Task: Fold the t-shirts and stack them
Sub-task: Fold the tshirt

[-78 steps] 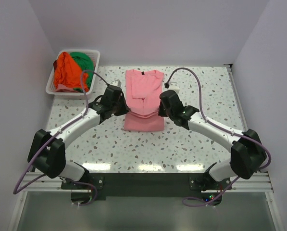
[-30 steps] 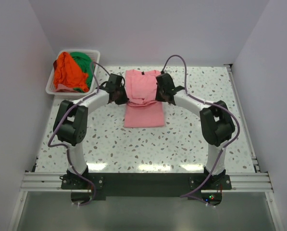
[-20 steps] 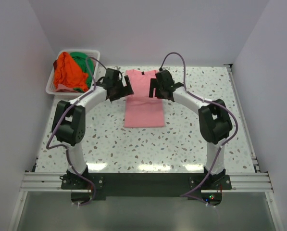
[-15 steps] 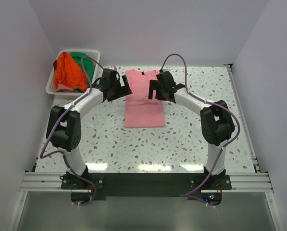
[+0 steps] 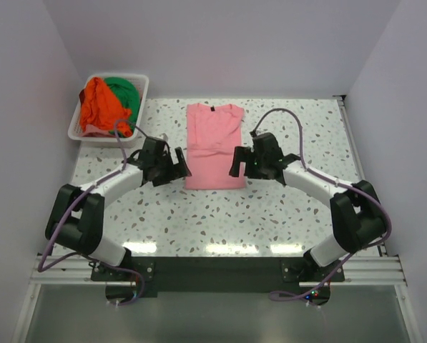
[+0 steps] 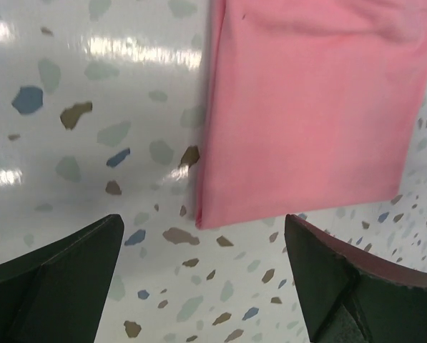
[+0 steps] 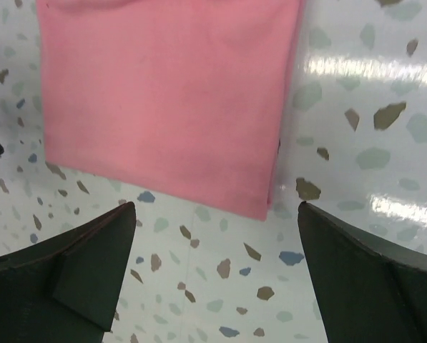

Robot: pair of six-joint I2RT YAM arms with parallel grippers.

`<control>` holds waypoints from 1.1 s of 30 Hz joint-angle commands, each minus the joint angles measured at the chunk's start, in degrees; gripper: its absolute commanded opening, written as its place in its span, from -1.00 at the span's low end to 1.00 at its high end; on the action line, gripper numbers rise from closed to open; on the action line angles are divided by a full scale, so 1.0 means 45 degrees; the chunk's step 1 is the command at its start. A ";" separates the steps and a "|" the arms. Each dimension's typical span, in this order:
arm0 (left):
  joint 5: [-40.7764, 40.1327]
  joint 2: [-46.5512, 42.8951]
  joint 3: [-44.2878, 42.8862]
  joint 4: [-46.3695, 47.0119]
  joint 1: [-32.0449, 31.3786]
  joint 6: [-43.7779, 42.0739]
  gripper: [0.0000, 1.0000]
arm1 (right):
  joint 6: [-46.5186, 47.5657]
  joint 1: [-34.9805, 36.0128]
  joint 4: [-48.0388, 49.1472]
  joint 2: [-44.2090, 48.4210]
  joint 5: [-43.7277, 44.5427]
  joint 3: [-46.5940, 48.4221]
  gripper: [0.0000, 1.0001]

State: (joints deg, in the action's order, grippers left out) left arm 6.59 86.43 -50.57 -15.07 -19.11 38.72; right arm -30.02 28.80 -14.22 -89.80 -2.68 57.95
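Observation:
A pink t-shirt (image 5: 213, 143) lies flat on the speckled table, folded into a long narrow strip with its collar at the far end. My left gripper (image 5: 177, 170) hovers open beside its near left corner, nothing between the fingers. My right gripper (image 5: 236, 163) hovers open by the near right corner, also empty. In the left wrist view the pink t-shirt (image 6: 313, 107) fills the upper right, ahead of the left gripper (image 6: 203, 239). In the right wrist view the pink t-shirt (image 7: 170, 93) lies ahead of the right gripper (image 7: 217, 214). An orange t-shirt (image 5: 99, 106) and a green t-shirt (image 5: 124, 90) sit crumpled in the basket.
The white slotted basket (image 5: 143, 87) stands at the table's back left corner. White walls close in the left, back and right sides. A metal rail (image 5: 356, 150) runs along the table's right edge.
Both grippers went from shut on the middle of the pink t-shirt's sides to open, letting it go. Both arms then drew back toward me to the shirt's near corners.

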 commanded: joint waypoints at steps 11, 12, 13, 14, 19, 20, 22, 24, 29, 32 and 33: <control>0.0898 0.0478 0.1296 0.1884 -0.0537 0.0400 0.42 | -0.0965 -0.0071 0.1011 0.0464 -0.0909 -0.1707 0.97; 0.0918 0.0557 0.1237 0.1942 -0.0576 0.0400 0.35 | -0.1023 -0.0071 0.1011 0.0444 -0.0812 -0.1707 0.97; 0.0938 0.0694 0.1218 0.1981 -0.0673 0.0380 0.22 | -0.1063 -0.0052 0.0992 0.0424 -0.0811 -0.1687 0.97; 0.0977 0.0753 0.1198 0.2001 -0.0713 0.0399 0.12 | -0.1102 -0.0071 0.0992 0.0347 -0.0831 -0.1687 0.97; 0.0763 0.1104 0.1159 0.1962 -0.0850 0.0400 -0.15 | -0.1278 -0.0071 0.1167 0.0210 -0.0909 -0.1746 0.97; 0.0743 0.1144 0.1120 0.1943 -0.0850 0.0419 -0.20 | -0.1297 -0.0052 0.1148 0.0171 -0.0909 -0.1726 0.96; 0.0723 0.1280 0.1042 0.1904 -0.0869 0.0380 -0.32 | -0.1317 -0.0090 0.1148 0.0092 -0.0870 -0.1707 0.97; 0.0568 0.1456 0.1003 0.1923 -0.0870 0.0380 -0.36 | -0.1337 -0.0071 0.1128 0.0034 -0.0889 -0.1687 0.96; 0.0488 0.1827 0.0749 0.1786 -0.0870 0.0263 -0.97 | -0.1356 -0.0071 0.1089 -0.0103 -0.1026 -0.1687 0.91; 0.0430 0.1867 0.0670 0.1786 -0.0870 0.0185 -1.00 | -0.1414 -0.0071 0.1109 -0.0258 -0.1085 -0.1707 0.87; 0.0430 0.1867 0.0690 0.1806 -0.0870 0.0204 -1.00 | -0.1415 -0.0071 0.1128 -0.0298 -0.1065 -0.1707 0.85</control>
State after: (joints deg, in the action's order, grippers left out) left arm 9.74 94.08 -46.09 -8.16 -22.70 40.42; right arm -35.62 28.80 -11.09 -90.13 -6.24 50.11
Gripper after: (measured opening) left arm 0.021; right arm 0.936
